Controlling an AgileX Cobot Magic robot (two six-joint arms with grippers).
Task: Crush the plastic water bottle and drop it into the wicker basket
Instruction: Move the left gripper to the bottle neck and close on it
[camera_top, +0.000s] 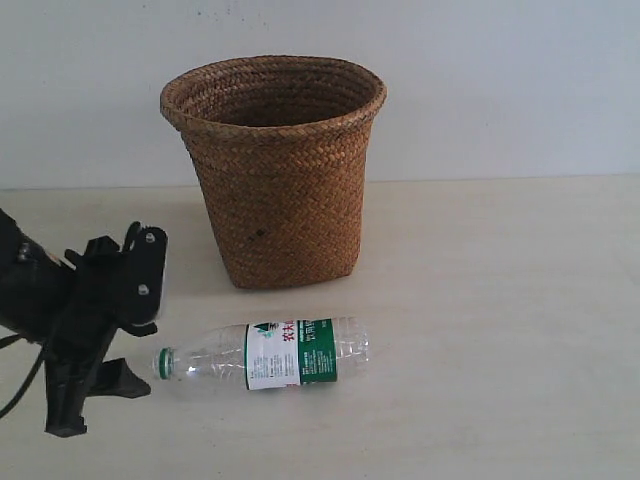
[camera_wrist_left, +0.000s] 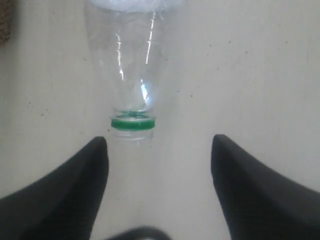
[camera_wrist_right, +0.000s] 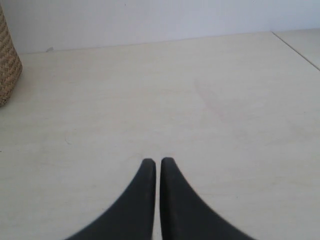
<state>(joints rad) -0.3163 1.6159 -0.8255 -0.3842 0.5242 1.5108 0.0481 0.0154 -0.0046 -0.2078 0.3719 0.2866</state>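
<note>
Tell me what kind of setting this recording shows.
Probably a lab test bench: a pale tabletop against a plain white wall, holding a tall brown wicker basket and a clear green-capped plastic bottle.

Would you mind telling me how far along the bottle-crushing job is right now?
Done: nothing yet; the plastic water bottle lies uncrushed on its side on the table, in front of the wicker basket. In hand: the open left gripper faces its neck, not touching. The right gripper is shut, away from the bottle. Remaining: grasp, crush, drop in the basket.
</note>
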